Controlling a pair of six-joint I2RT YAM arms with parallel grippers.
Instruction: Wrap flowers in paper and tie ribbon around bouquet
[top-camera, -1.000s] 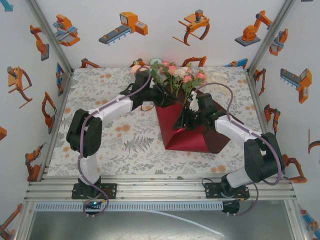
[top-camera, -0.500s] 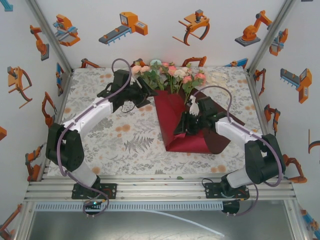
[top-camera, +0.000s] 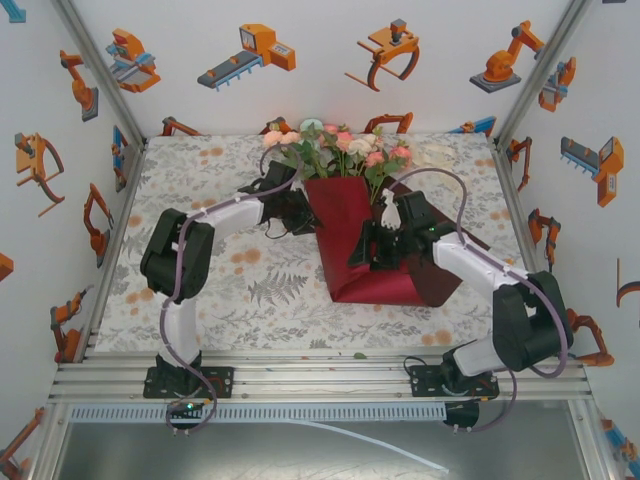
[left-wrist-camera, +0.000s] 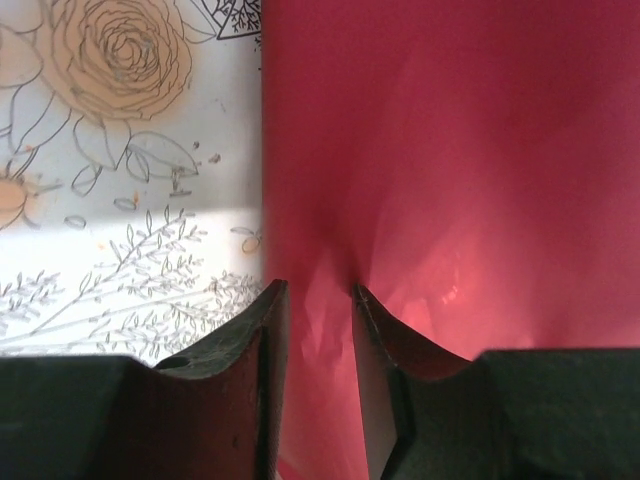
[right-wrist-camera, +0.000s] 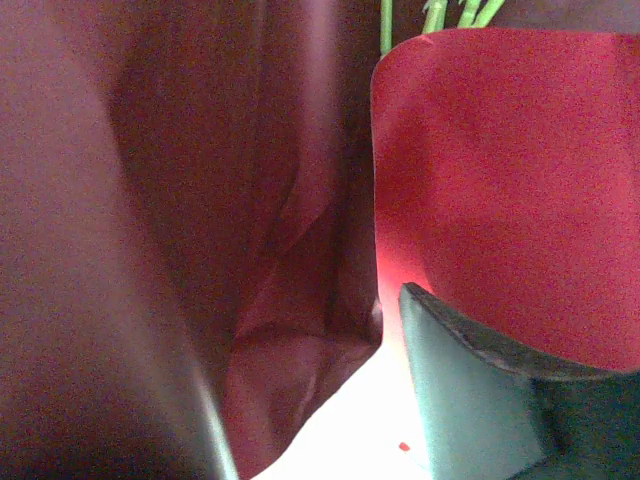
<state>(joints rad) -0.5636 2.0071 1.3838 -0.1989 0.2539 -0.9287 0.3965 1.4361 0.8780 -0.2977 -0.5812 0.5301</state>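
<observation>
Left pincer (left-wrist-camera: 312, 300): jaws narrowly parted, the paper (left-wrist-camera: 450, 150) edge under the left finger.
Right pincer (top-camera: 368, 250): on the paper, grip cannot be told.
Flowers (top-camera: 345, 150): beyond both pincers, at the paper's top.

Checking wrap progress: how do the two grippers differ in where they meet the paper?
The left gripper sits at the paper's left edge, table beside it; the right gripper is mid-paper, by a curled flap. The left gripper's fingers stand narrowly apart; the right gripper's stand wider apart. Both are at the paper.
</observation>
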